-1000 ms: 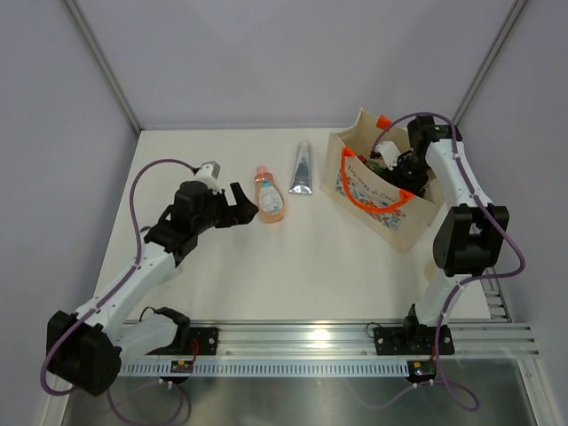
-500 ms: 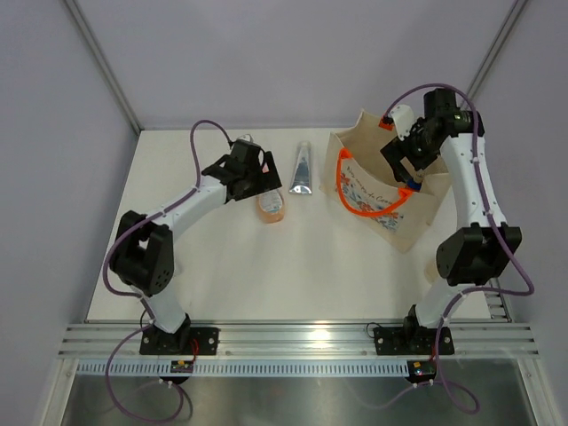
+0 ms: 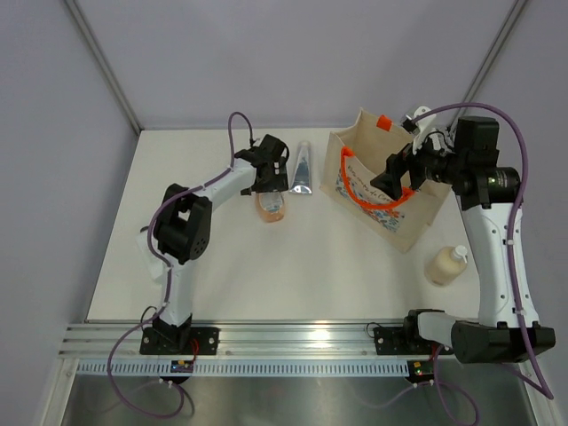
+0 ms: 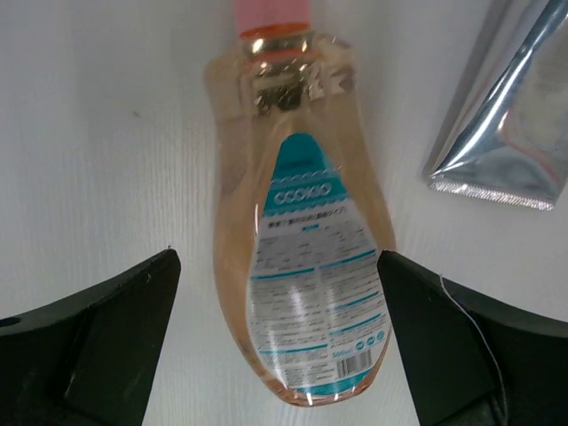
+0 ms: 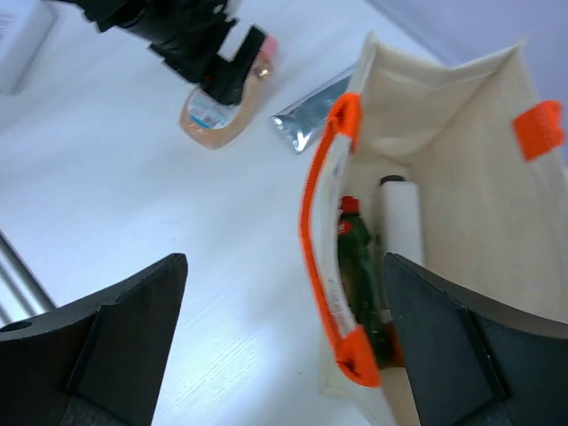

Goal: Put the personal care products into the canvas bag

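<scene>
A: What are the left fingers doing?

B: The left gripper (image 3: 269,175) is spread wide. Its two black fingers (image 4: 98,337) flank the peach-pink bottle (image 4: 302,266) without touching it. The bottle lies flat on the white table (image 3: 222,266). It is translucent plastic, teardrop-shaped, with a pink cap and a teal-and-white label.

A: And the right?

B: The right gripper (image 5: 284,262) is also spread wide and empty, above the canvas bag (image 5: 435,142) at the far right.

A: Count the products.

B: Four are on the table: that bottle, one flat silver tube (image 4: 510,115) with a crimped end just right of it, one cream pump bottle (image 3: 446,264) to the near right of the bag, and one white bottle at the left. Two show inside the bag, side by side: one green bottle (image 5: 355,257) with a red cap and one white bottle (image 5: 401,222) with a dark cap.

A: The bag?

B: Beige cloth, standing open, with two orange handles (image 5: 324,231).
</scene>
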{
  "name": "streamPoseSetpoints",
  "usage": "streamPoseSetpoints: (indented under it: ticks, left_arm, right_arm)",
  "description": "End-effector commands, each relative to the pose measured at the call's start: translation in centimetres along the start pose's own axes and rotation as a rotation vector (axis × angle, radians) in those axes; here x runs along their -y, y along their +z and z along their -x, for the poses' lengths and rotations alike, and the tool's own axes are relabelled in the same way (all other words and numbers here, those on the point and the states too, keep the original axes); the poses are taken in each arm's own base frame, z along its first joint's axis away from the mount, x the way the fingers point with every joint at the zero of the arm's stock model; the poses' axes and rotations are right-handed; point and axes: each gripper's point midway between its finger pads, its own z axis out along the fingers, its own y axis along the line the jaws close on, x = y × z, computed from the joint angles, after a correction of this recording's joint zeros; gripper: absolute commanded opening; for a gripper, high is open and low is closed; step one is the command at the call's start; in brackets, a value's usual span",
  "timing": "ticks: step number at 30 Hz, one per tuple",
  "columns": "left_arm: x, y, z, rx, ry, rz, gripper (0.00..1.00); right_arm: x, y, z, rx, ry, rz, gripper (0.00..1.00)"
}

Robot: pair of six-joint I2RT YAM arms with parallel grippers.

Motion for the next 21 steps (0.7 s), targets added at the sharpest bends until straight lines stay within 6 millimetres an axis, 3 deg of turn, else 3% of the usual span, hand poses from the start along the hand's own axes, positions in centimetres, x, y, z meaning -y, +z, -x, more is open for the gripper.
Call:
streamPoseSetpoints:
  ticks: [1, 6, 13, 19, 21]
  left_arm:
    - [0.4, 0.4, 3.0, 0.051, 0.068, 0.027, 0.99]
    - [0.1, 2.1, 5.7, 0.081, 0.020, -0.018, 0.99]
    - [0.3, 4.8, 5.1, 0.026, -0.018, -0.055, 0.98]
    - [2.5, 6.6, 4.5, 0.018, -0.005, -0.160, 0.75]
    - [2.6, 6.8, 3.9, 0.006, 0.001, -0.180, 0.55]
  right_arm:
    - [-1.8, 2.0, 0.3, 0.095, 0.050, 0.151, 1.00]
    - [-3.1, 2.7, -1.2, 0.111, 0.087, 0.217, 0.99]
    - [-3.7, 2.9, -2.2, 0.118, 0.086, 0.230, 1.00]
    - [-4.6, 1.8, -1.0, 0.184, 0.018, 0.199, 0.99]
    - [-5.5, 1.0, -0.2, 0.219, -0.023, 0.219, 0.99]
